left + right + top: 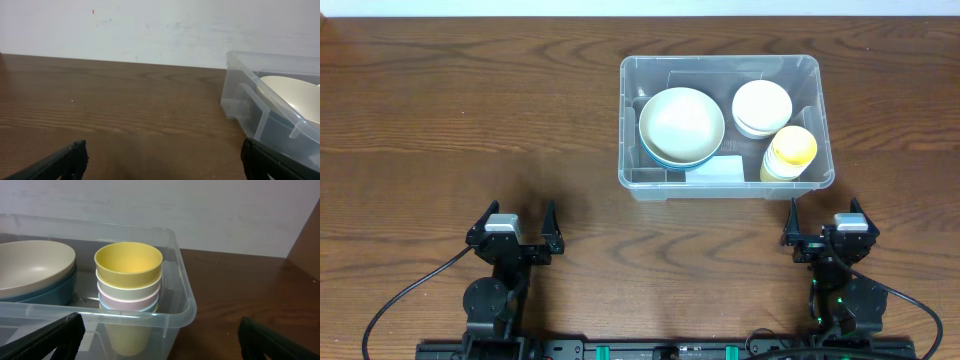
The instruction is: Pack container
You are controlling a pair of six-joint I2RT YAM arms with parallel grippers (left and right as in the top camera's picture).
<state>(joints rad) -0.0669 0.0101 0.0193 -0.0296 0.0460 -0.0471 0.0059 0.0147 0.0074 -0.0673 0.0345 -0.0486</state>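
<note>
The clear plastic container (726,62) stands at the upper middle-right of the table. Inside it lie stacked bowls, cream over blue (681,126), a stack of small white plates (761,107) and a stack of cups with a yellow one on top (790,150). A whitish label (714,170) shows on its base. My left gripper (518,226) is open and empty, near the table's front left. My right gripper (826,222) is open and empty, just in front of the container's right corner. The container (175,265) and cups (129,265) show in the right wrist view, and the container (240,95) in the left wrist view.
Brown wooden table (470,120) all round the container. A pale wall (150,30) stands behind the table's far edge. Cables run from both grippers at the front edge.
</note>
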